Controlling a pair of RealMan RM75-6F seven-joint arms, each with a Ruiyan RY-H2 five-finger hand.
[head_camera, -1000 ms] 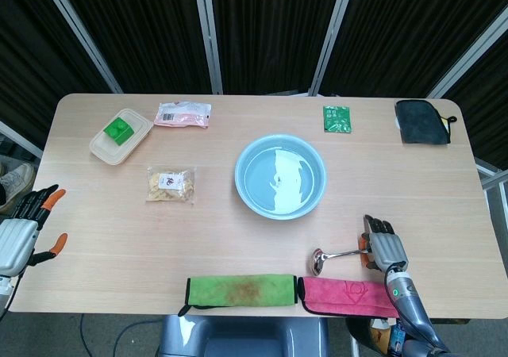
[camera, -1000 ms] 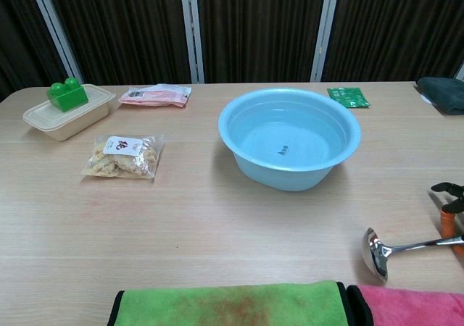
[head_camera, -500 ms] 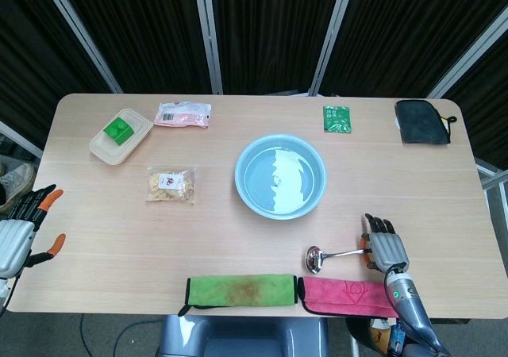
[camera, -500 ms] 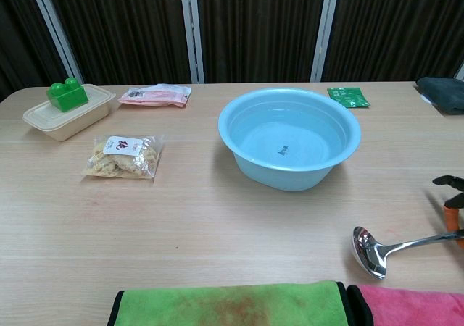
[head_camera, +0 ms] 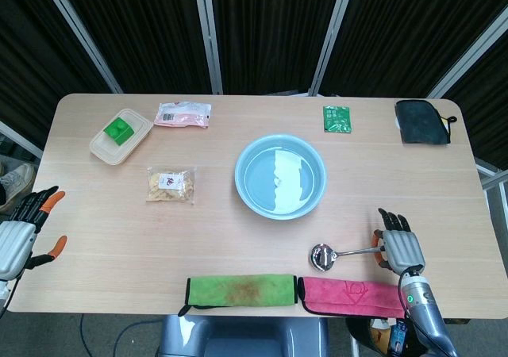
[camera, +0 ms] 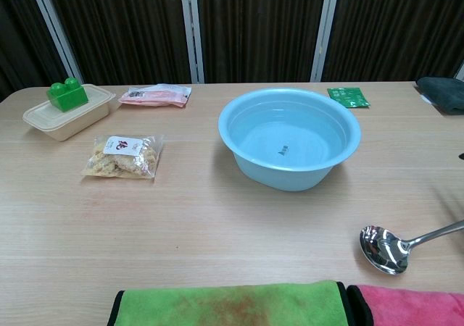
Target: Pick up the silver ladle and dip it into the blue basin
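While the chest view shows the shiny silver ladle (camera: 395,246) near the worktop's front edge, the head view shows the right hand (head_camera: 401,247) gripping its handle end near the front right corner, the round blue plastic basin (head_camera: 279,175) mid-table, and the left hand (head_camera: 22,232) empty, fingers spread, off the left edge.

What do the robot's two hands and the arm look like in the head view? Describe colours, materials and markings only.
The left hand has a pale grey metallic body, black fingers and orange fingertips. The right hand has the same grey segmented back and dark fingers, with orange showing at the thumb side. Below it, the right forearm is a grey metallic tube with a small green light near the wrist.
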